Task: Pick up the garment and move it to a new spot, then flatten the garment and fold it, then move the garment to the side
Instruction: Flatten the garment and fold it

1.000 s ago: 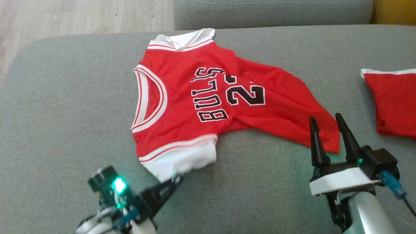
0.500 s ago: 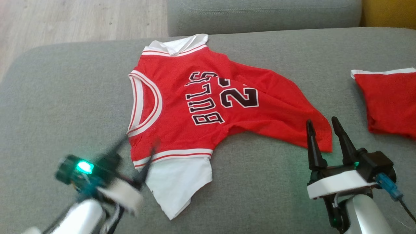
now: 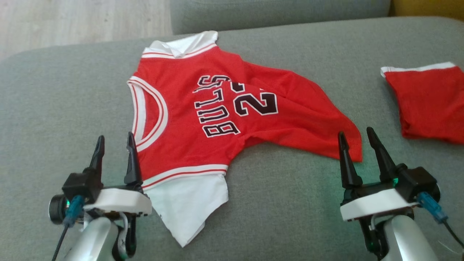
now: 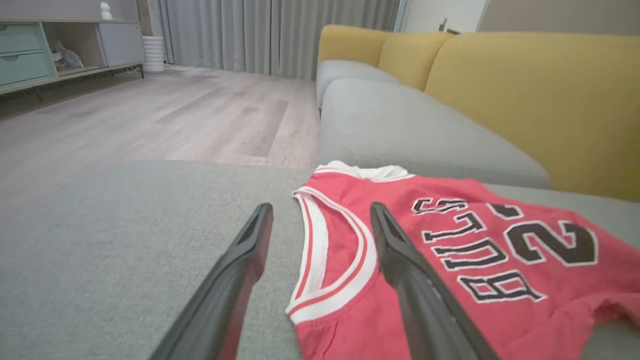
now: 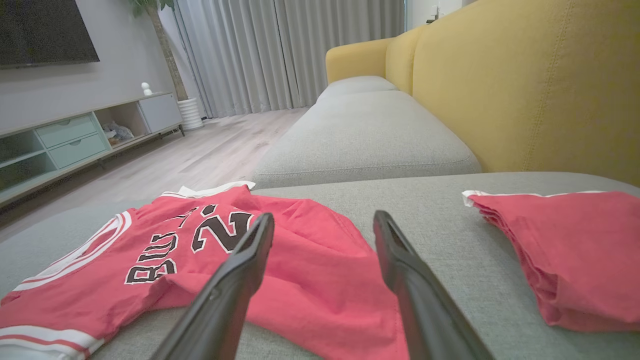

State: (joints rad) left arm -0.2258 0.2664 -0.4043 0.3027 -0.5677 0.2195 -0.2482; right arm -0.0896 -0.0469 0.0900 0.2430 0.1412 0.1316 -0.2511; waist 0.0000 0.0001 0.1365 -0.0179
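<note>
On a grey sofa cushion [image 3: 54,108], the robot's left gripper [image 3: 115,137] has just let go of the red Bulls jersey [image 3: 188,145]. A second ago it was pinched shut low on the white sleeve [image 3: 188,203]; now its two dark fingers stand wide apart and upright, and the sleeve lies slack on the cushion. The release suggests the move to a new spot is over and the flattening comes next, since the body is still creased and bunched toward the hem. The jersey lies sideways across the cushion, collar toward the robot's left, hem toward its right. The left gripper sits at the shoulder edge: one finger over the white-trimmed neckline, the other over bare cushion; whether it touches the cloth cannot be told. The right gripper [image 3: 355,132], also spread wide and empty, waits just beside the hem corner. A second red garment [image 3: 431,105] lies well apart, further right.
</note>
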